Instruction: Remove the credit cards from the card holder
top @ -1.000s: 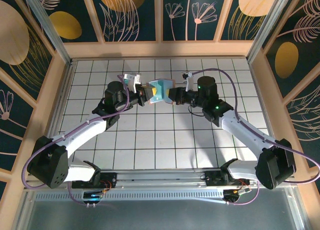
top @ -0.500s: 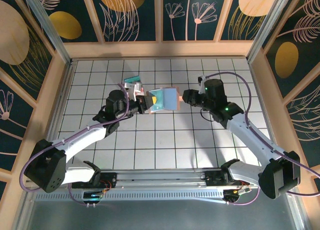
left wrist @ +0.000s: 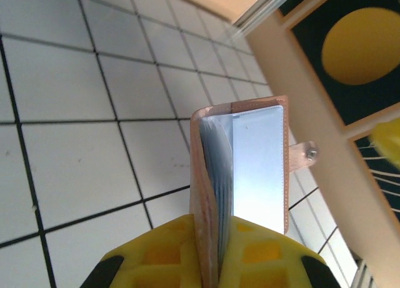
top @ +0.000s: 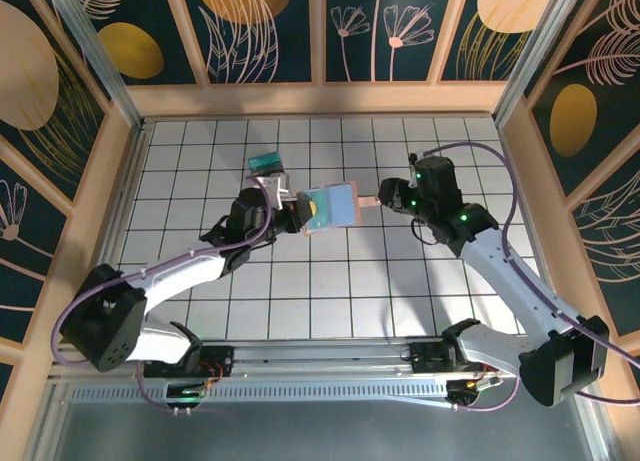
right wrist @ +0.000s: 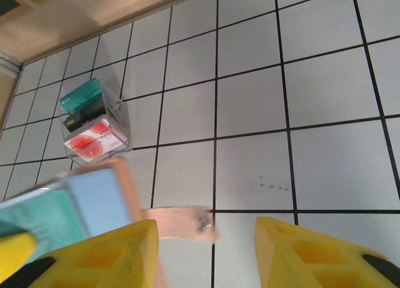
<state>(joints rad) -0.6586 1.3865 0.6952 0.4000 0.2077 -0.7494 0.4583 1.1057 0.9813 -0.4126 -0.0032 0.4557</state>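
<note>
Card holder [left wrist: 256,157] pinched in left jaws, right jaws spread, snap tab [right wrist: 180,222] seemingly loose between them

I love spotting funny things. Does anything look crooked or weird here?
The holder hangs open in mid-air, pinched at one end by the left gripper, its snap tab sticking out loose. The cards stand in a clear box on the table.

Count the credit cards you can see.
4. A teal card, a dark card and a red-and-white card stand in a clear box on the table; a second teal card sits in the card holder. Others may hide in its pockets.
</note>
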